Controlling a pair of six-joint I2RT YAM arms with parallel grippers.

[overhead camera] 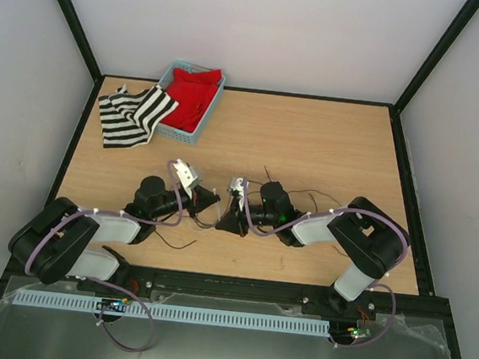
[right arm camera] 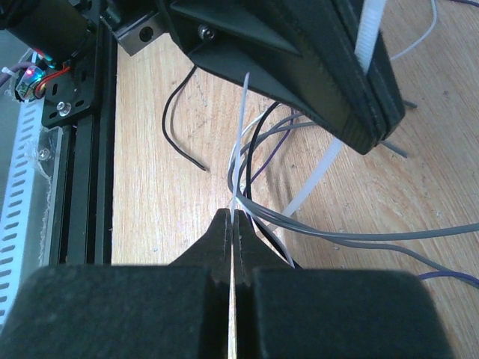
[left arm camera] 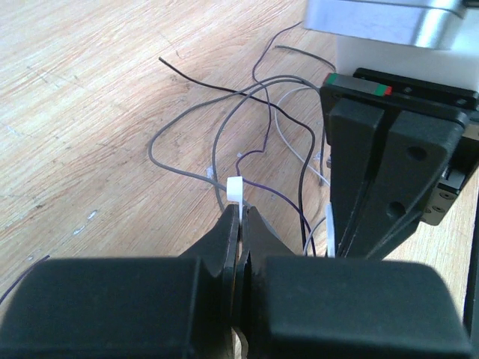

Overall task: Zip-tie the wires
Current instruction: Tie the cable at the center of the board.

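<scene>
Tabletop of pale wood grain (overhead camera: 328, 146): carries all items listed below.

Left arm (overhead camera: 112, 228) and right arm (overhead camera: 361, 238): black-and-white jointed units with lilac cables. Both reach inward from the near edge and meet close to the middle of the table.

Light blue plastic basket (overhead camera: 213, 101): stands at the far edge, toward the far-left corner. It contains a crumpled red cloth (overhead camera: 192, 99). A black-and-white striped cloth (overhead camera: 131, 116) lies flat on the wood, touching the basket's left side.

Left gripper (left arm camera: 241, 217): black fingers pressed together, pinching a white plastic zip-tie. The square head of the zip-tie (left arm camera: 234, 188) sits just beyond the fingertips, and a grey strand passes behind it. The flat white strap (right arm camera: 314, 179) runs across and behind this gripper in the right wrist view.

Right gripper (right arm camera: 232, 221): black fingers pressed together, pinching a thin pale strand (right arm camera: 243, 142) that rises straight from the tips. Whether this strand is a wire or the strap seen edge-on cannot be told.

Thin black, grey and whitish wires (left arm camera: 263, 88): bunched in loose loops between the two grippers, near the middle of the table toward the near edge. Loose ends trail onto the bare wood toward the near edge and the right edge.
</scene>
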